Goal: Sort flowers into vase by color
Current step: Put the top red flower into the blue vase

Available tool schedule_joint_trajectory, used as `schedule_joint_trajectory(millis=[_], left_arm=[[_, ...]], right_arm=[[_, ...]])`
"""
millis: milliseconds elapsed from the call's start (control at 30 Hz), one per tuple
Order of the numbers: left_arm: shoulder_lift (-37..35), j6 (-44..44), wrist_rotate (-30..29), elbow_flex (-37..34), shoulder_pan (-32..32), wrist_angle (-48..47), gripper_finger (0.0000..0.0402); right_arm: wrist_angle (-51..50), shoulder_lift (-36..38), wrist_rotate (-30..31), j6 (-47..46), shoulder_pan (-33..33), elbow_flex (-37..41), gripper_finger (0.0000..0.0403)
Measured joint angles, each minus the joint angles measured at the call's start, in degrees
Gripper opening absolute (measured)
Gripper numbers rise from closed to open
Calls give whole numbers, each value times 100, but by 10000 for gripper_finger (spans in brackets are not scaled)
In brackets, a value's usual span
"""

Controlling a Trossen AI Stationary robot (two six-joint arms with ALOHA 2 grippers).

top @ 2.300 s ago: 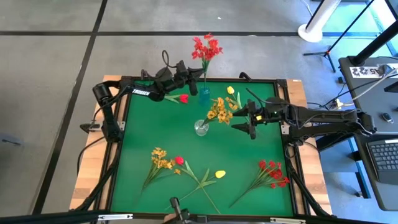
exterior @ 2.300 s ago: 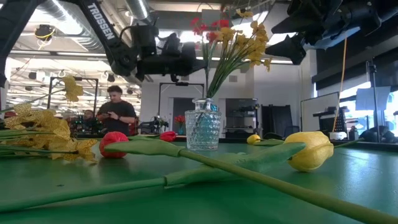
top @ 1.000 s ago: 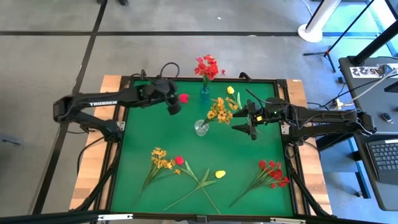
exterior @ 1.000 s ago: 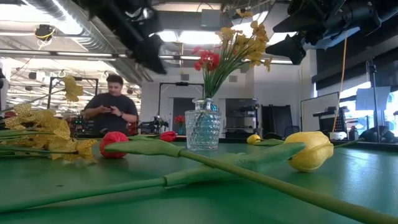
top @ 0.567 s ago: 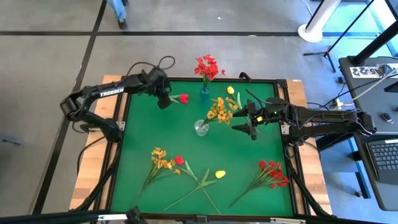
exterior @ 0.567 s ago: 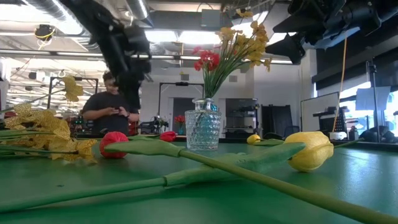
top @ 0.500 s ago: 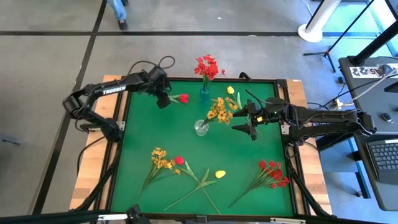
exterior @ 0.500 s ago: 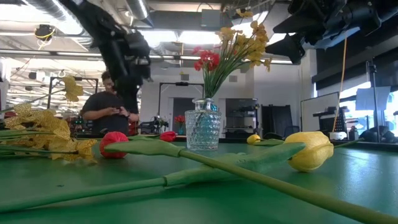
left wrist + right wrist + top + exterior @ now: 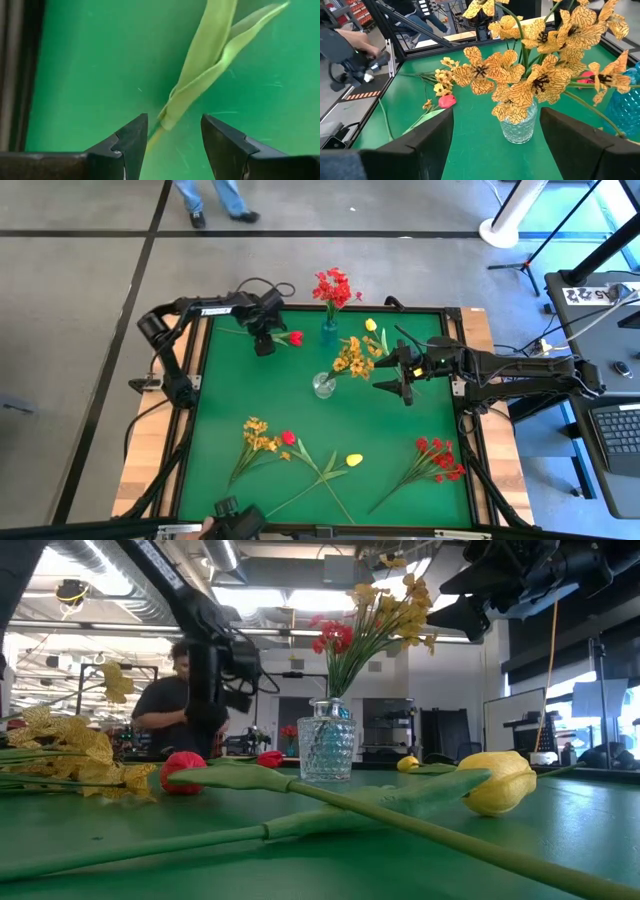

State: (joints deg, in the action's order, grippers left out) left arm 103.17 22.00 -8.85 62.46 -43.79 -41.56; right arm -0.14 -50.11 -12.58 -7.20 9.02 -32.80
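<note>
Left end effector (image 9: 172, 142): fingers apart, straddling a thin green stem (image 9: 200, 75) flat on the surface, red bud (image 9: 296, 338) just beyond. Judged light, floppy, slippery; best pinched low on the stem. Right end effector (image 9: 392, 377): wide apart, empty, hovering beside the yellow-flower vase (image 9: 323, 386).

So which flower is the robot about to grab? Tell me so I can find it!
Look at the far edge of the green table, near the blue vase of red flowers. The left gripper hangs open over the stem of a red bud lying flat there. It is the only single red bud at that end; the other one lies by the near edge.
</note>
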Motion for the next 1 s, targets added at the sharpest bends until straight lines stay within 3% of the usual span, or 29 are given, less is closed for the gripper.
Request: schedule_joint_trajectory(millis=[267, 567, 800, 1000], left_arm=[[296, 109, 72, 63, -140, -2, 156], [283, 41, 33, 46, -58, -33, 13], [-104, -234, 8, 6, 112, -341, 5], [-1372, -860, 433, 8, 318, -363, 3]], right_arm=[[0, 0, 0, -19, 0, 0, 295], [2, 0, 6, -140, 0, 0, 295], [0, 0, 9, -110, 0, 0, 295], [2, 0, 11, -31, 0, 0, 295]])
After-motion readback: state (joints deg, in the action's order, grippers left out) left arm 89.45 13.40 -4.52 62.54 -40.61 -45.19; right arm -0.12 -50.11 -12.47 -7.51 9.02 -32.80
